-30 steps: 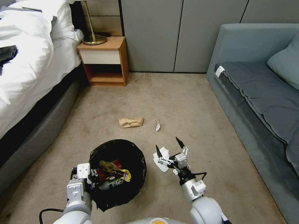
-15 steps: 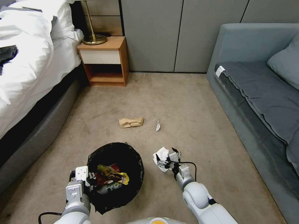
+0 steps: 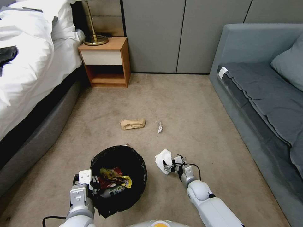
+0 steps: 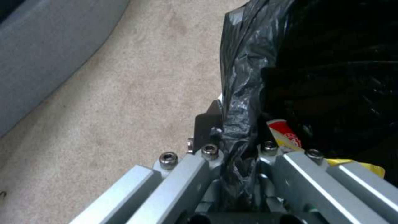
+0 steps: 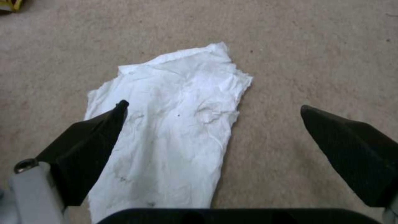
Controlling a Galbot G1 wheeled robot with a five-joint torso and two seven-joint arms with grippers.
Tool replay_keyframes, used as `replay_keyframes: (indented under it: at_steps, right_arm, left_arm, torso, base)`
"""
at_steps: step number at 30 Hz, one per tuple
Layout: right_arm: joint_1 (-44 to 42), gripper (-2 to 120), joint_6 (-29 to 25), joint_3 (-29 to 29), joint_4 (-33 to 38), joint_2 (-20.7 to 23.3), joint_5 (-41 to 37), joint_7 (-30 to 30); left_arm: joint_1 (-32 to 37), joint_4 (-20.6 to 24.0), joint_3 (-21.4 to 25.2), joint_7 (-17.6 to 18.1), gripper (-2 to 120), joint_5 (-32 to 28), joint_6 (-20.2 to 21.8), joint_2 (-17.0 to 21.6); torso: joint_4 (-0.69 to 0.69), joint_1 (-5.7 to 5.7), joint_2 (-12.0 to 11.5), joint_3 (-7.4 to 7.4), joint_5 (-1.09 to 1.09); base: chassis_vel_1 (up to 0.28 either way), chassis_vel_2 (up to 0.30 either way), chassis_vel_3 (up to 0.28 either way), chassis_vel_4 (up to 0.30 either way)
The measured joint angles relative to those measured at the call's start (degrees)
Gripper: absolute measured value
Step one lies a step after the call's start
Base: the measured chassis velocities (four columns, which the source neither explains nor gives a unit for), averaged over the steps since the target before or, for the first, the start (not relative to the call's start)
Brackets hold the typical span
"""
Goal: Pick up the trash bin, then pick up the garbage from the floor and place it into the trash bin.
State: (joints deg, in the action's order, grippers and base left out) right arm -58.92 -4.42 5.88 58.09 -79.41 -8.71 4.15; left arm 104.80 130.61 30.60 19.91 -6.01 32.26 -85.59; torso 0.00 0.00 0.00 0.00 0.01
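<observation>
The trash bin (image 3: 142,171), lined with a glossy black bag, hangs low at the front left and holds a yellow wrapper (image 3: 111,173), a red carton and a bottle. My left gripper (image 3: 89,183) is shut on its near rim; the left wrist view shows the liner (image 4: 238,102) pinched between the fingers. A crumpled white tissue (image 3: 162,157) lies on the carpet right of the bin. My right gripper (image 3: 172,164) is down over it, open, its black fingertips (image 5: 118,109) straddling the tissue (image 5: 178,124). Farther ahead lie a brown paper bag (image 3: 133,123) and a small pale scrap (image 3: 160,126).
A bed (image 3: 28,72) with white bedding runs along the left. A grey sofa (image 3: 262,94) lines the right. A wooden nightstand (image 3: 105,61) with a brass lamp stands against the back wall. Open beige carpet lies between them.
My right gripper has come down from above the carpet onto the white tissue, still open. The bin in my left gripper has sunk slightly.
</observation>
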Motion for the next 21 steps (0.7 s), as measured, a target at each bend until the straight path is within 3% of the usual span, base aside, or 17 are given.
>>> replay_keyframes:
  at_steps: [7,21]
  right_arm:
    - [1.5,96,-2.0,0.0,-4.0,-1.6,1.2,0.7]
    - [3.9,69,-5.6,0.6,-11.9,-4.8,4.4,1.8]
  left_arm:
    - [0.2,0.1,0.0,0.1,0,0.0,-0.1,0.0]
    - [0.7,0.3,-0.2,0.1,0,0.2,-0.5,0.0]
  torso:
    - [0.0,0.0,0.0,0.0,-0.02]
    - [-0.01,0.0,0.0,0.0,-0.03]
  base:
    - [0.0,0.0,0.0,0.0]
    - [0.0,0.0,0.0,0.0]
